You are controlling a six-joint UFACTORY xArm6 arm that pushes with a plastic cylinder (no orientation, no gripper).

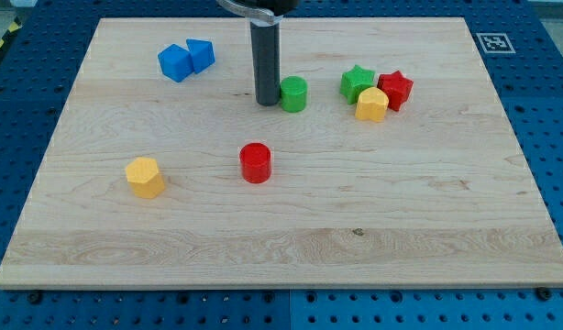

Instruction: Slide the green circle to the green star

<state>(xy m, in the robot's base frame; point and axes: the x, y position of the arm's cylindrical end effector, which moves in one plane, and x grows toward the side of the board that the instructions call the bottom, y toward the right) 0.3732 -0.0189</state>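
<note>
The green circle (293,93) stands on the wooden board near the view's top centre. The green star (357,83) lies to its right, with a gap between them. My tip (266,103) rests on the board right against the green circle's left side. The rod rises straight up from there to the view's top edge.
A red star (395,89) and a yellow heart (371,104) touch the green star on its right and lower right. Two blue blocks (185,60) sit at the top left. A red circle (255,162) and a yellow hexagon (145,176) lie lower down. The wooden board (291,257) sits on a blue pegboard.
</note>
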